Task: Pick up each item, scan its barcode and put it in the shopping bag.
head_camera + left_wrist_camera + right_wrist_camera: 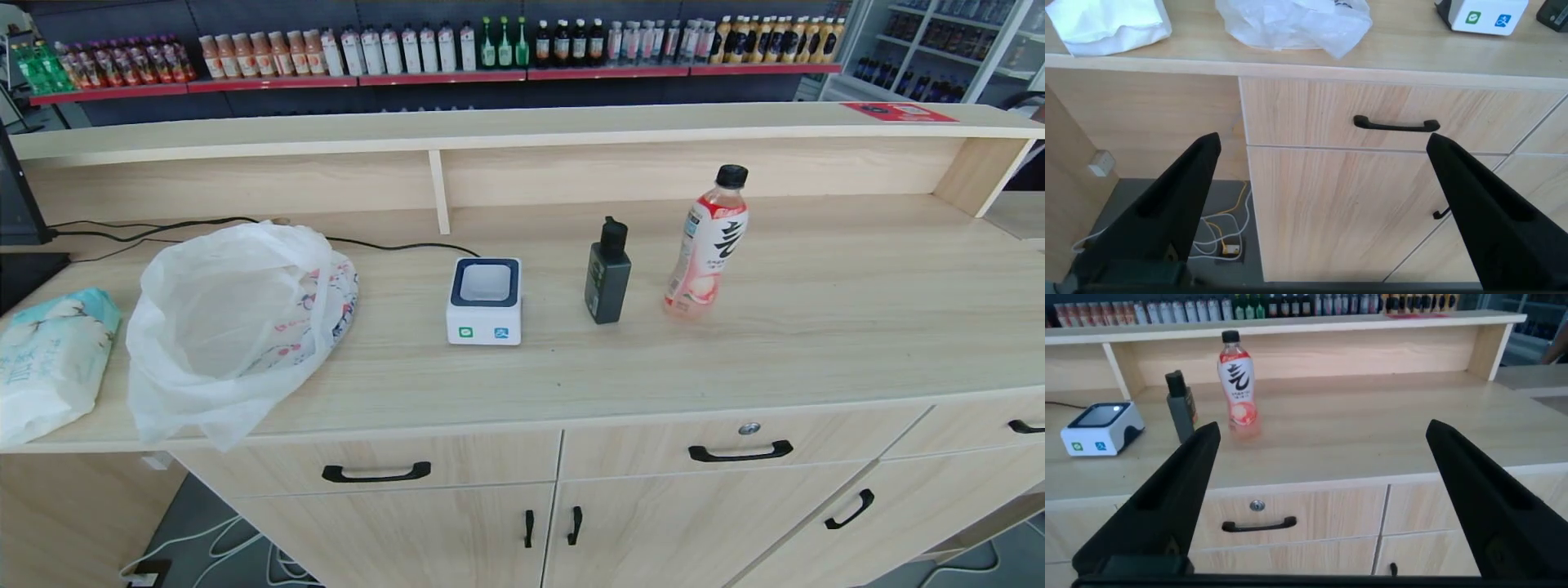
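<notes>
Tabletop: pale wood-grain, looks like laminate, smooth and matt. Shopping bag: thin translucent white plastic film, crinkled, with a faint sheen. Scanner: smooth white plastic body, glossy window on top. Dark bottle: matt dark plastic, black cap. Drink bottle: clear glossy plastic, printed wrap label, black cap. Soft pack: slack printed plastic wrap. Drawer handles: matt black. Lock cylinder: shiny metal.

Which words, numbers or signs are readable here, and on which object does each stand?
No text reads clearly.
Pink plastic drink bottle: large black character, small print blurred.
White box-shaped scanner: green and blue square icons, no words.
Dark pump bottle: label too small.
Pale blue tissue pack: print blurred.
</notes>
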You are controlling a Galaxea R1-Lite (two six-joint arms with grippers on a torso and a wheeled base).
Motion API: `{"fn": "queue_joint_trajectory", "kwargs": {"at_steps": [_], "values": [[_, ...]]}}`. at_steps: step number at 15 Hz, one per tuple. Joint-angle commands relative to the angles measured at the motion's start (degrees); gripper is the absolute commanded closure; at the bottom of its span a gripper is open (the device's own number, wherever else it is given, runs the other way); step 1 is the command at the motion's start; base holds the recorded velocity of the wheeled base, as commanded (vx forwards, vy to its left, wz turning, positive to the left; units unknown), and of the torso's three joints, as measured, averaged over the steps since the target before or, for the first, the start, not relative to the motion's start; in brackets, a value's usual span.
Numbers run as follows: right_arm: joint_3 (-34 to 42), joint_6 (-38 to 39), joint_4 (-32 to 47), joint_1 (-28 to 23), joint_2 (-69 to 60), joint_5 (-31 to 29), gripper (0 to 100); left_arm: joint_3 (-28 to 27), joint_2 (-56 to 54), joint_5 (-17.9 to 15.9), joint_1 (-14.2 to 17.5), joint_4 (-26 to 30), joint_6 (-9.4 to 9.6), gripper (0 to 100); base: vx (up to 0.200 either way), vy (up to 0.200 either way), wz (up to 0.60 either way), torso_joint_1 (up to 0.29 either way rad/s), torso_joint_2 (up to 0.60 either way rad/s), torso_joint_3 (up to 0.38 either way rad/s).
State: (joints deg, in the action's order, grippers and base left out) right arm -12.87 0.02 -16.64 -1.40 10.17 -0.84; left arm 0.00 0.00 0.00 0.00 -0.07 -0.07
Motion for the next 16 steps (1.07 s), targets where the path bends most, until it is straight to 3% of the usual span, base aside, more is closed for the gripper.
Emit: {"fn": "queue_joint_trajectory", "kwargs": {"at_steps": [1, 2, 5, 7, 9, 14, 16], "values": [[-1.4, -0.2, -22.3, 0.0, 22.5, 0.1, 0, 0.0, 0.0, 0.0, 0.0, 0.0, -0.01, 0, 0.0, 0.0, 0.0, 0.0, 0.0, 0.0], [-1.3, 0.1, -36.4, 0.0, 33.0, 0.1, 0, 0.0, 0.0, 0.0, 0.0, 0.0, -0.01, 0, 0.0, 0.0, 0.0, 0.0, 0.0, 0.0], [-2.2, 0.3, -57.0, 0.1, 48.8, 0.1, 0, 0.0, 0.0, 0.0, 0.0, 0.0, -0.01, 0, 0.0, 0.0, 0.0, 0.0, 0.0, 0.0], [-2.8, 0.1, -72.1, 3.5, 59.1, 0.1, 0, 0.0, 0.0, 0.0, 0.0, 0.0, -0.01, 0, 0.0, 0.0, 0.0, 0.0, 0.0, 0.0], [-2.3, -0.2, -73.4, 5.9, 61.5, 0.1, 0, 0.0, 0.0, 0.0, 0.0, 0.0, -0.01, 0, 0.0, 0.0, 0.0, 0.0, 0.0, 0.0], [-4.7, -2.5, -73.4, 6.3, 64.8, 0.1, 0, 0.0, 0.0, 0.0, 0.0, 0.1, -0.1, 0, 0.0, 0.0, 0.0, 0.0, 0.0, 0.0], [-3.9, -3.4, -73.4, 9.3, 66.4, -0.1, 0, 0.0, 0.1, 0.0, 0.1, 0.0, -0.19, 0, 0.0, 0.0, 0.0, 0.0, 0.0, 0.0]]}}
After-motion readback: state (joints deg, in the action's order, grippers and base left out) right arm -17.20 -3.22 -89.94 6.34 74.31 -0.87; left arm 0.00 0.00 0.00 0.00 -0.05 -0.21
